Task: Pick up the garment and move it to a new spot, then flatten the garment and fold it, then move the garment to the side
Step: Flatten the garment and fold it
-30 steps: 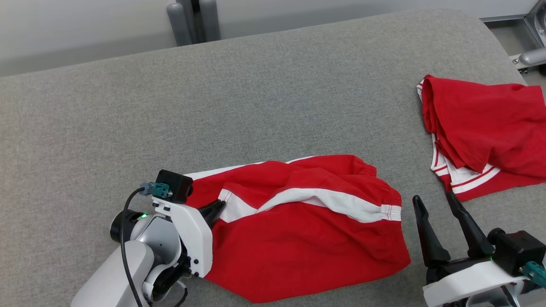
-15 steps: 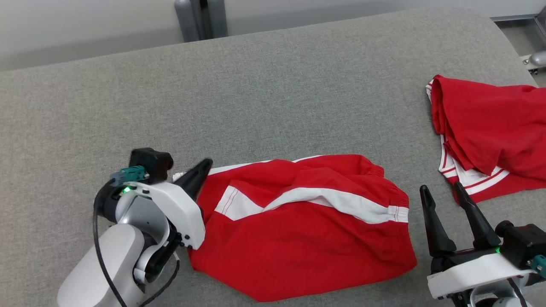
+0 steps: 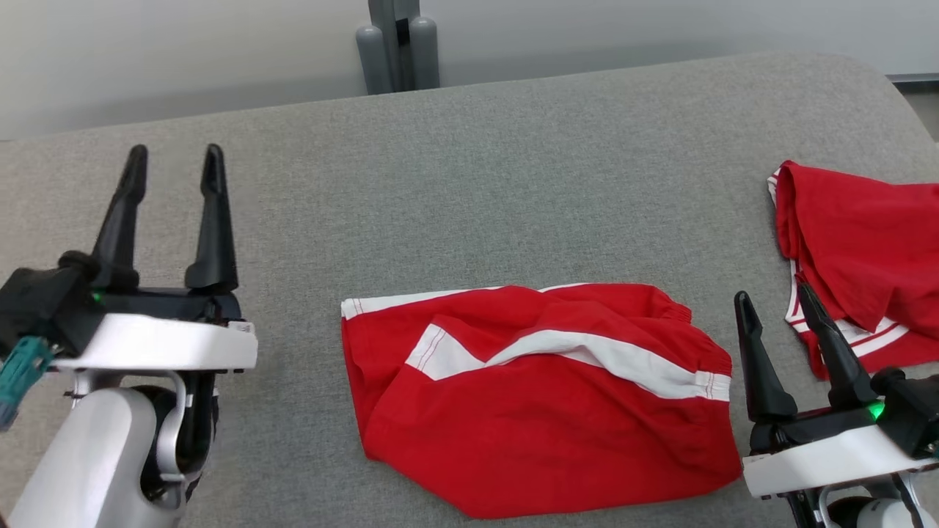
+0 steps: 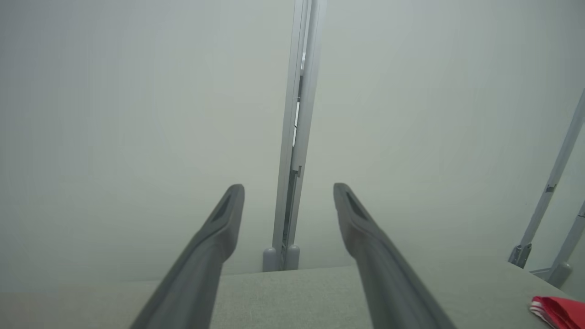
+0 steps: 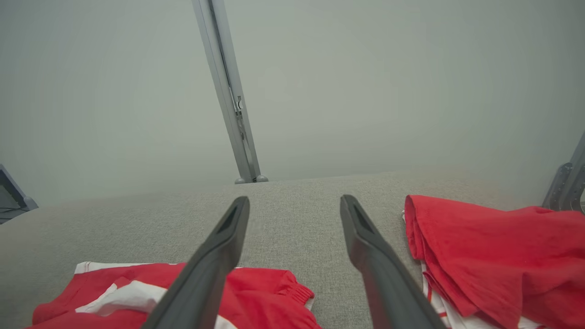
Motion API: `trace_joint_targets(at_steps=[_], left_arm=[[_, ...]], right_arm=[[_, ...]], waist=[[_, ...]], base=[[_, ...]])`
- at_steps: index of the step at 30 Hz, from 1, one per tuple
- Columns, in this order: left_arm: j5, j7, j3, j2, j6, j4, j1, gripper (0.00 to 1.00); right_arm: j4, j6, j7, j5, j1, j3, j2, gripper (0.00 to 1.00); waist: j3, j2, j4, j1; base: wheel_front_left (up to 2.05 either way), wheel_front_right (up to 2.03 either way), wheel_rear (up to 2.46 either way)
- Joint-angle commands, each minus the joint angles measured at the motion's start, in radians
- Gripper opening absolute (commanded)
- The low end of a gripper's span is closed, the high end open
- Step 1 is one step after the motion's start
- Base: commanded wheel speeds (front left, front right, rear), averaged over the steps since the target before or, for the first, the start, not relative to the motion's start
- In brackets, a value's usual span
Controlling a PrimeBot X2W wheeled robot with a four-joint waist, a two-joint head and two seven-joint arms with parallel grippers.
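Left tool [image 3: 175, 150] first: hangs wide open, grips nothing, sits well apart from the red garment [image 3: 543, 411], off to its left. Same deal with the right tool [image 3: 774, 293]: spread wide, empty, but parked just beside the gathered waistband [image 3: 700, 352]. As for the garment: lies rumpled on the grey tabletop [image 3: 477, 169], long axis running left to right between both tools. Doesn't look neatly folded yet, so probably needs flattening next. Seems closer for the right arm. Worth watching the second red garment [image 3: 858, 242] just past that tool, easy to snag.

Dark tapered fingers [image 3: 213, 220] top white wrist housings [image 3: 147, 345] bearing teal connectors [image 3: 18, 370] and green lights [image 3: 874, 409].
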Motion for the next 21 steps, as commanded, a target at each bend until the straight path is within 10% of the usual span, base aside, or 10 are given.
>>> trace_joint_targets(at_steps=[1, 10, 21], left_arm=[[0.012, -0.021, 0.018, 0.003, 0.018, -0.030, 0.028, 1.00], [0.096, -0.074, 0.071, 0.013, 0.110, -0.175, 0.244, 1.00], [0.138, -0.067, 0.005, 0.002, 0.097, -0.122, 0.374, 1.00]], right_arm=[[-0.014, 0.000, -0.004, -0.006, -0.014, 0.000, -0.005, 1.00], [-0.045, 0.000, 0.032, -0.036, 0.004, 0.003, -0.005, 1.00], [-0.031, 0.000, 0.081, -0.058, 0.068, -0.017, -0.005, 1.00]], waist=[[-0.010, 0.0000, 0.011, 0.0000], [-0.051, 0.0000, 0.044, 0.0000], [-0.109, 0.0000, 0.064, 0.0000]], base=[[0.00, 0.00, 0.00], [0.00, 0.00, 0.00], [0.00, 0.00, 0.00]])
